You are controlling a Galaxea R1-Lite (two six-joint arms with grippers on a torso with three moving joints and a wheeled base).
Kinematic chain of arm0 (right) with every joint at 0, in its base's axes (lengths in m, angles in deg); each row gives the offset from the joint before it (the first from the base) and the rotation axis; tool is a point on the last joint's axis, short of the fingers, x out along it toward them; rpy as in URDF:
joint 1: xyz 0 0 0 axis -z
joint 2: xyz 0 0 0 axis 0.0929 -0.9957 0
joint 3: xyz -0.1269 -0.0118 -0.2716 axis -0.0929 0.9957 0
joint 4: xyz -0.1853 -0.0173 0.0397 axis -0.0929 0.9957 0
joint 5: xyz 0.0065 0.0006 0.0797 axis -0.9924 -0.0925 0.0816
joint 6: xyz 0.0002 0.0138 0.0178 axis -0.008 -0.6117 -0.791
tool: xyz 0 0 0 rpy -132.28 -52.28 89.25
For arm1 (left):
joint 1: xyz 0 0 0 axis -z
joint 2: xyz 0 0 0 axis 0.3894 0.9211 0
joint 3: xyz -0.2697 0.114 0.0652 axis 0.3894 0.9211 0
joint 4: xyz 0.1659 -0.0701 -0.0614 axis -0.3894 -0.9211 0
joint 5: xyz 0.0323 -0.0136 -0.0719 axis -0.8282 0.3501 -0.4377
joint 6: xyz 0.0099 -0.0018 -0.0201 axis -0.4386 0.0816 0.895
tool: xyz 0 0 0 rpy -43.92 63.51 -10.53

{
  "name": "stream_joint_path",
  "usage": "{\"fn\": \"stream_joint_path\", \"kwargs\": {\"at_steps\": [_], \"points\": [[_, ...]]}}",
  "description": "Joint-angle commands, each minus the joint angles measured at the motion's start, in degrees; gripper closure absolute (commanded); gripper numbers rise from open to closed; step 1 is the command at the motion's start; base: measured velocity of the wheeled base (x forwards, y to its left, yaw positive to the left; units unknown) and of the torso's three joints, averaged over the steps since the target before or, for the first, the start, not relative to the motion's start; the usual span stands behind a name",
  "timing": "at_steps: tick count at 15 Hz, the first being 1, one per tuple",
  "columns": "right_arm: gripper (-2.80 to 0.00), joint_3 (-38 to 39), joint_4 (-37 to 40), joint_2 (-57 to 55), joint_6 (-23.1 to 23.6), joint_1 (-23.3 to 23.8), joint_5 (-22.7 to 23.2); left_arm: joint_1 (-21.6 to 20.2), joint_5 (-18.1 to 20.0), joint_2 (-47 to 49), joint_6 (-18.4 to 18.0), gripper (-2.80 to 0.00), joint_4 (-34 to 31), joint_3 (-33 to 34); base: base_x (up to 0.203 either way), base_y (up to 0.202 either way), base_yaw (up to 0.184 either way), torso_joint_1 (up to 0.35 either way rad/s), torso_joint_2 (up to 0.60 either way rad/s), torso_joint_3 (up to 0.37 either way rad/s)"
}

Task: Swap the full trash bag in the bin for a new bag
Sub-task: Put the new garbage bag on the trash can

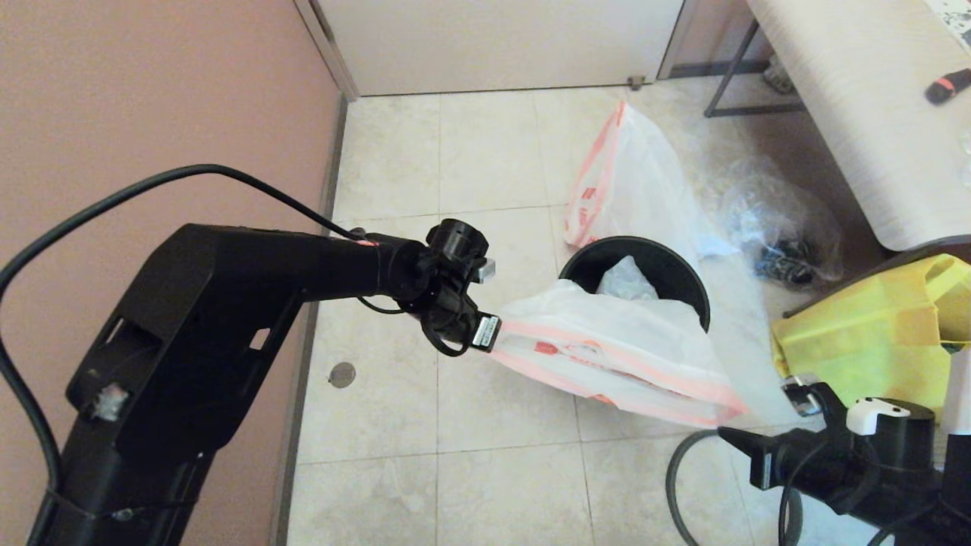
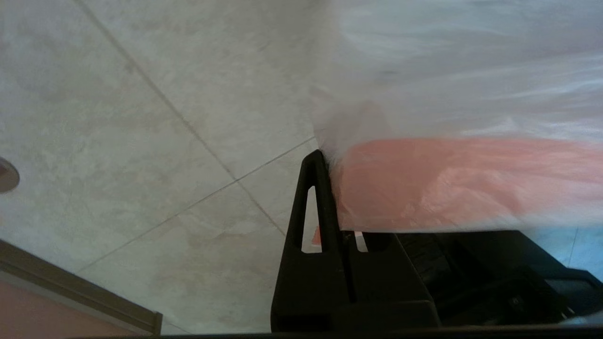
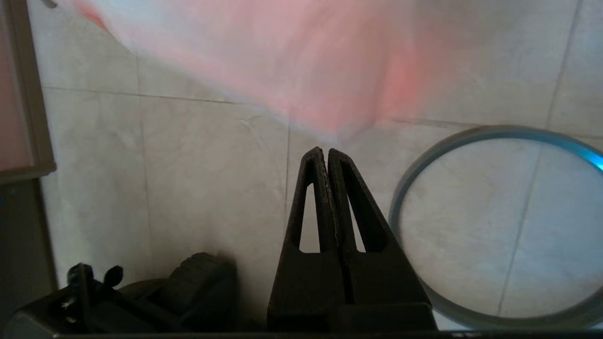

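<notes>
We see the new bag [image 1: 614, 353] stretched across the centre of the head view, draped over the near rim of the bin [image 1: 683, 277]. Our left gripper [image 1: 494, 334] is clamped on its left corner. Our right gripper [image 1: 734, 434], lower right, is closed just short of the bag's right corner. The full trash bag [image 1: 630, 178] stands behind the bin. The rim ring [image 3: 494, 226] is partly cut off in the right wrist view.

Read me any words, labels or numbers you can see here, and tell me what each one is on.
No text here is legible.
New bag: red print on its pink band, too blurred to read.
Full bag: red print near its edge, too small to read.
Left gripper: white label sticker on the body, unreadable.
</notes>
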Motion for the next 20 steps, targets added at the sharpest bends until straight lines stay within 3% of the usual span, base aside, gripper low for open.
{"fn": "stream_joint_path", "kwargs": {"at_steps": [1, 4, 7, 10, 12, 16, 20], "points": [[0.0, 0.76, -0.45, 0.04, 0.54, 0.44, 2.55, -0.56, -0.03, 0.07, -0.14, 0.0, -0.97, -0.33, 0.0, 0.0, 0.0, 0.0, 0.0, 0.0], [0.0, 1.2, -0.45, 0.06, 2.11, -0.56, 3.64, -0.01, 0.97, -0.17, 0.36, 0.0, -0.85, -0.33, 0.0, 0.0, 0.0, 0.0, 0.0, 0.0], [0.0, -0.17, -0.45, 0.19, -0.37, -2.73, 2.8, 1.14, 1.64, 0.19, 0.85, 0.0, -0.64, -0.33, 0.0, 0.0, 0.0, 0.0, 0.0, 0.0], [0.0, -2.64, -0.45, -0.92, -1.86, -7.16, -5.02, 1.51, 1.73, 0.28, 0.91, 0.0, -0.57, -0.33, 0.0, 0.0, 0.0, 0.0, 0.0, 0.0], [0.0, -6.37, -0.45, -1.39, -3.45, -8.95, -7.79, 1.58, 1.99, 0.28, 0.91, 0.0, -0.57, -0.33, 0.0, 0.0, 0.0, 0.0, 0.0, 0.0], [0.0, -16.11, -0.1, -1.77, -3.78, -9.45, -14.15, 1.41, 1.99, 0.9, 0.73, 0.0, -0.48, -0.33, 0.0, 0.0, 0.0, 0.0, 0.0, 0.0], [0.0, -25.99, 8.21, 1.77, -3.71, -8.99, -16.48, 1.32, 1.91, 1.34, 0.64, 0.0, -0.48, -0.33, 0.0, 0.0, 0.0, 0.0, 0.0, 0.0]]}}
